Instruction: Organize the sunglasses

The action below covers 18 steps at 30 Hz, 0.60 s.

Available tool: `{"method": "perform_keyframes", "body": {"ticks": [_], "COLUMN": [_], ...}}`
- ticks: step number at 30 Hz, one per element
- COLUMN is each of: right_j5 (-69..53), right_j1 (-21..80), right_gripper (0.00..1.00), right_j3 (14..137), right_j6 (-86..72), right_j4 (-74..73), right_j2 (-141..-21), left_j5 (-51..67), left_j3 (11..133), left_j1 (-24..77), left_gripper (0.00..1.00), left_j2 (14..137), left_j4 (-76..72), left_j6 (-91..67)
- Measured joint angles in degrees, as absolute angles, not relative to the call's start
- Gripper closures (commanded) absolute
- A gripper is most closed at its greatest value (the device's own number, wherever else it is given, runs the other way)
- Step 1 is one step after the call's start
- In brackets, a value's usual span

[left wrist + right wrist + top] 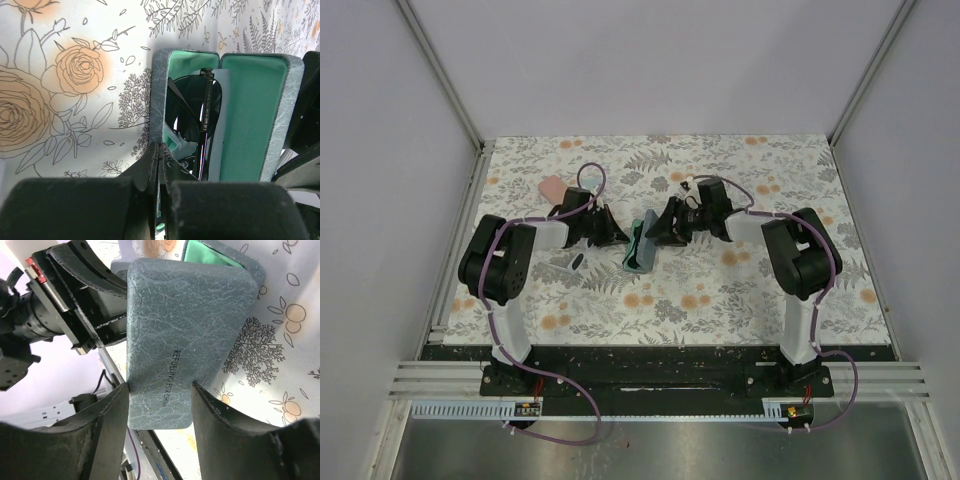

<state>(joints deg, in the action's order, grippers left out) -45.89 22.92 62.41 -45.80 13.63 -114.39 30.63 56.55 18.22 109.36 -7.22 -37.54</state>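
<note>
My right gripper (159, 390) holds the lid of the grey case (185, 325) between its fingers. My left gripper (159, 152), reaching in low, is pinched shut at the case's long left side. The black sunglasses (187, 107) lie inside.

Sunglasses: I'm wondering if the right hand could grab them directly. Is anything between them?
Yes: the open case's lid. The right hand clasps it from outside, while the sunglasses lie in the base behind it.
</note>
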Motion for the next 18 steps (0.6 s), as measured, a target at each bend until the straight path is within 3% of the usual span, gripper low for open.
{"method": "perform_keyframes", "body": {"ticks": [11,18], "right_j5": [-30.37,-22.55], "right_j1": [29.02,33.43], "right_gripper": [0.41,0.36], "right_j3": [78.37,85.52], "right_j6": [-37.74,-33.98], "right_j4": [-14.46,-19.38], "right_j2": [-115.31,-118.24], "left_j5": [30.41,30.50], "left_j3": [56.55,56.34], "left_j1": [17.96,18.06], "left_gripper": [1.00,0.99], "left_j2": [109.36,109.56], "left_j4": [-7.49,-8.38], "left_j6": [-37.63,-38.00]}}
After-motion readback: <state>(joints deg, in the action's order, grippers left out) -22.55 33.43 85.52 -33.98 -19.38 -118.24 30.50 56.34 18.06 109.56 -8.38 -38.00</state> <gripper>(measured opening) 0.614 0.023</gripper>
